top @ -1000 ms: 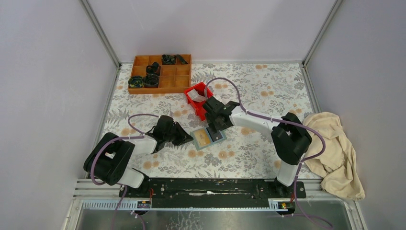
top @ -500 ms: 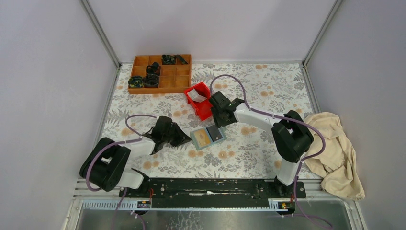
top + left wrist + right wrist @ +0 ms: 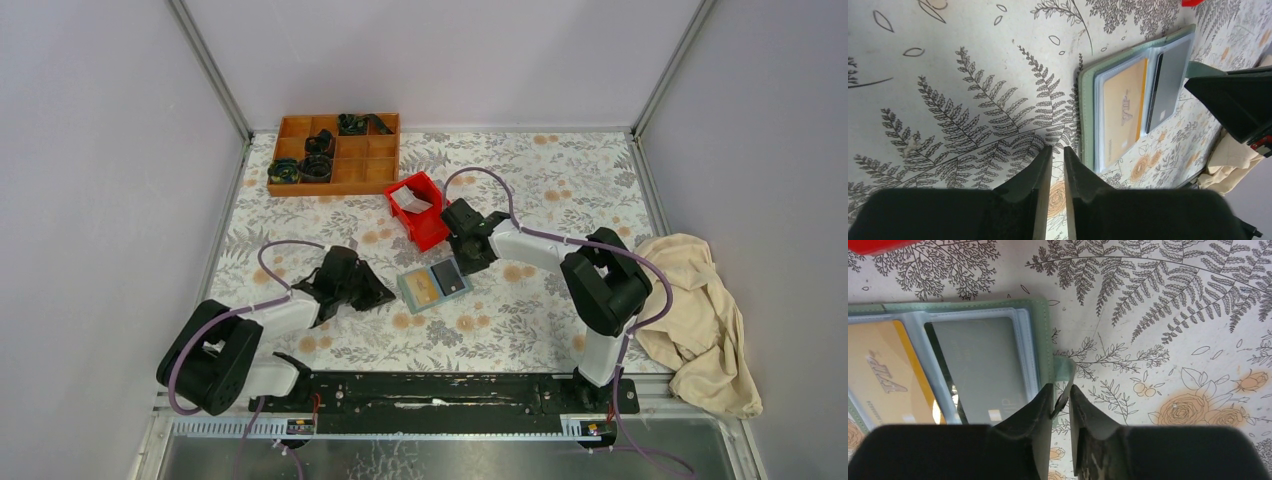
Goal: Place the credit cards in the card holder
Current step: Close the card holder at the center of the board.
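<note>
One red bin (image 3: 433, 233) sits near the card holder (image 3: 1043, 342)

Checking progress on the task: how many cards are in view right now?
2 for sure: a yellow card and a grey card, side by side in the holder's pockets. A whitish piece in the red bin may be a third; too small to tell.

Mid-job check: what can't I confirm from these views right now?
- Whitish item in the red bin: top view, too small to say it is a card; both wrist views crop the bin.
- Yellow card small print: blurred in both wrist views.
- Strap end of the card holder: right wrist view, hidden inside the right gripper.
</note>
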Action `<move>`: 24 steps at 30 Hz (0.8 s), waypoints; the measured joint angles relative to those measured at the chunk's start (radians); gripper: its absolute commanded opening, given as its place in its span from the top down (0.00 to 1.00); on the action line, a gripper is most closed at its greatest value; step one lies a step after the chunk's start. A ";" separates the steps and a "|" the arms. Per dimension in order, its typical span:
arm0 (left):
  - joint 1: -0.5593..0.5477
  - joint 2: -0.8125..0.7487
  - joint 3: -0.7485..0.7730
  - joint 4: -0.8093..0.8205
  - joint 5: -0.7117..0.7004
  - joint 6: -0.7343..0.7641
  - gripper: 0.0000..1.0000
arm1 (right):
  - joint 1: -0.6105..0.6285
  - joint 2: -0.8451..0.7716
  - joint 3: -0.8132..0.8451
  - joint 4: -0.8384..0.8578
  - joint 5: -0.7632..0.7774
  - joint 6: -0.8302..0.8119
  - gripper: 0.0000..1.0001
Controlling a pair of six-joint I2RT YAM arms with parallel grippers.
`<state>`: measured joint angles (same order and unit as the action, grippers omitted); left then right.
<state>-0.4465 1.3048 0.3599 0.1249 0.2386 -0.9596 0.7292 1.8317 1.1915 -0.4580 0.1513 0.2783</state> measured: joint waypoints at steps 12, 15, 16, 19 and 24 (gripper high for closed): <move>-0.143 0.069 0.108 -0.087 -0.126 0.074 0.87 | -0.013 0.004 0.000 0.000 -0.041 0.003 0.90; -0.194 0.095 0.153 -0.126 -0.179 0.097 0.88 | -0.016 0.004 0.000 0.000 -0.042 0.003 0.93; -0.204 0.096 0.156 -0.132 -0.193 0.099 0.87 | -0.017 0.004 0.000 0.000 -0.043 0.003 0.94; -0.232 0.082 0.154 -0.143 -0.236 0.098 0.87 | -0.017 0.004 0.000 0.000 -0.049 0.002 0.96; -0.249 0.032 0.138 -0.165 -0.280 0.099 0.86 | -0.018 0.004 0.000 -0.001 -0.068 0.002 0.96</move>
<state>-0.6952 1.3365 0.4980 -0.0402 -0.0418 -0.8608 0.7113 1.8355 1.1912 -0.4587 0.0837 0.2798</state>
